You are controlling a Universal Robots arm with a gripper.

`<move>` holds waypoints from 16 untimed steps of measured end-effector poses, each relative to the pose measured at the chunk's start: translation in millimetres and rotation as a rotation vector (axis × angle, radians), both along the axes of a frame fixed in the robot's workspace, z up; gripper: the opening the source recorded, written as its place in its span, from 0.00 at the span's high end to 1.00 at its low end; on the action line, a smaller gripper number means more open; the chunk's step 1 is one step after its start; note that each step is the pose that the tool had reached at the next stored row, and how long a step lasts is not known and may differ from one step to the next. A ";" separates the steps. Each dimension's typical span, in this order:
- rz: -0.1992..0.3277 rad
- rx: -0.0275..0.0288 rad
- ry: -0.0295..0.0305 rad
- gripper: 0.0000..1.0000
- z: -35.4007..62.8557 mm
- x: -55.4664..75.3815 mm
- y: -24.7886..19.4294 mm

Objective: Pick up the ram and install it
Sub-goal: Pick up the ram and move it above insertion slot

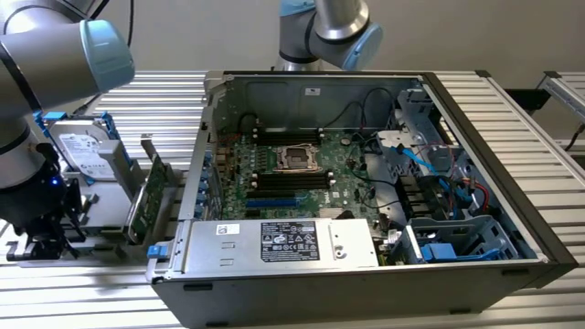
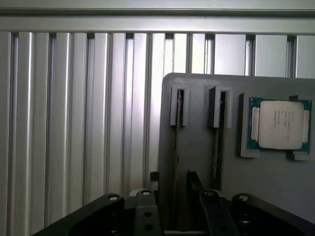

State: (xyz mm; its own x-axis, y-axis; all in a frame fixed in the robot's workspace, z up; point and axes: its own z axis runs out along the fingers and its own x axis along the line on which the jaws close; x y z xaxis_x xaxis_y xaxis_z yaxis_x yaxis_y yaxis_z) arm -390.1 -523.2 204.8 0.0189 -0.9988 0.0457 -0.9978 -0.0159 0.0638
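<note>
In the wrist view, the ram [image 2: 177, 142] stands on edge in a slot of a grey holder plate [image 2: 197, 98]. A second thin stick [image 2: 218, 142] stands in the neighbouring slot. My gripper [image 2: 173, 179] is open just above the first stick, with one dark finger [image 2: 153, 178] on each side of it and not touching it. In the exterior view my gripper [image 1: 41, 236] hangs low over the grey holder at that view's left, beside the open computer case [image 1: 366, 178]. The motherboard's black memory slots [image 1: 290, 181] lie bare near the processor socket [image 1: 297, 156].
A processor chip [image 2: 279, 124] rests in a recess on the holder plate. A silver hard drive [image 1: 82, 151] and a green expansion card [image 1: 151, 199] stand upright between my arm and the case. A second arm [image 1: 329, 27] rises behind the case. The table is ribbed aluminium [image 2: 74, 123].
</note>
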 end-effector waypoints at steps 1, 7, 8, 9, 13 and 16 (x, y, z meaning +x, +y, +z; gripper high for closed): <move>0.000 0.0000 -0.0002 0.64 -1.8 -0.2 0.2; 0.001 0.0000 -0.0026 0.64 -9.2 -2.3 3.7; 0.001 -0.0002 -0.0027 0.64 -9.2 -2.3 3.6; 0.001 -0.0001 -0.0027 0.64 -9.2 -2.3 3.7; 0.000 -0.0001 -0.0027 0.64 -9.2 -2.5 3.7; 0.000 0.0000 -0.0028 0.72 -9.3 -2.5 3.7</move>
State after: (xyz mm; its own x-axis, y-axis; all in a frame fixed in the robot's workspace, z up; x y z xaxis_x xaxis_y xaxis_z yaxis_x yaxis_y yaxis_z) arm -392.6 -519.5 195.5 0.0192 -0.9988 0.0458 -0.9980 -0.0164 0.0610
